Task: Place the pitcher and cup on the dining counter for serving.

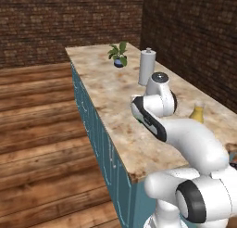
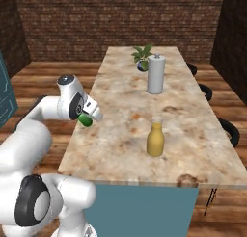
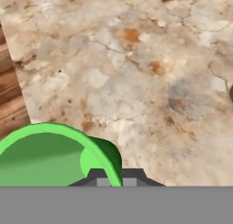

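A white robot arm reaches over the near left edge of a long marbled stone desk [image 2: 193, 149] with teal cabinet sides. Its jaws [image 3: 113, 180] are pinched closed on the rim of a small bright green cup [image 3: 50, 157], which hangs tilted just above the desk's edge, close to where the stone gives way to wooden floor [image 1: 41, 129]. The mustard-yellow pitcher [image 2: 155, 138] already stands upright on the desk, well apart from the cup, towards the right side. Farther along stand a grey-white canister [image 2: 156, 74] and a small potted plant [image 2: 143, 57]. The risk from here looks like this: the cup is held by a thin rim grip and sits near the edge, so releasing it while tilted, or too close to the border, could tip it or roll it off onto the floor.
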Available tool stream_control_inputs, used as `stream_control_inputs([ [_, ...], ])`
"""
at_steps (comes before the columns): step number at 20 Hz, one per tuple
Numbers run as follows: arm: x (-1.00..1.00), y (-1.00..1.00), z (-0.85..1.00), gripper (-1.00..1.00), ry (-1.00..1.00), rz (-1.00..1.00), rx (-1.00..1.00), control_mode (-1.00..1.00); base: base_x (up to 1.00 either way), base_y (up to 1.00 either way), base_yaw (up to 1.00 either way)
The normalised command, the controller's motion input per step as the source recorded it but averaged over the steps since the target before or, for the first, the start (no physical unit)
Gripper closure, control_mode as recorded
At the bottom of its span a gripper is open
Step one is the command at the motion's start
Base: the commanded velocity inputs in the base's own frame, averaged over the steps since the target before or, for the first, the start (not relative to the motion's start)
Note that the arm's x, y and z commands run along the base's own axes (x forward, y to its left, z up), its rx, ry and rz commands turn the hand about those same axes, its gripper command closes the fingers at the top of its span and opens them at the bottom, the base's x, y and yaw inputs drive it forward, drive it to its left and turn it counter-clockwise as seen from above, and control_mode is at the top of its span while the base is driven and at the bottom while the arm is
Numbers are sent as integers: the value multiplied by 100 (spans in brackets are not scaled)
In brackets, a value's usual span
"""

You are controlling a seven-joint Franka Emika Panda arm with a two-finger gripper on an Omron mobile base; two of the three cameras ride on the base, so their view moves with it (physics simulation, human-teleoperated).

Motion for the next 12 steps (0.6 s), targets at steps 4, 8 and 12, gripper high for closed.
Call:
stream_control_inputs([
  [4, 78, -13, -2, 100, 9, -35, 14, -100, 0, 0, 0],
  [8, 36, -18, 0, 100, 9, -28, 25, -100, 0, 0, 0],
  [12, -1, -13, -2, 100, 1, -9, 28, -100, 0, 0, 0],
])
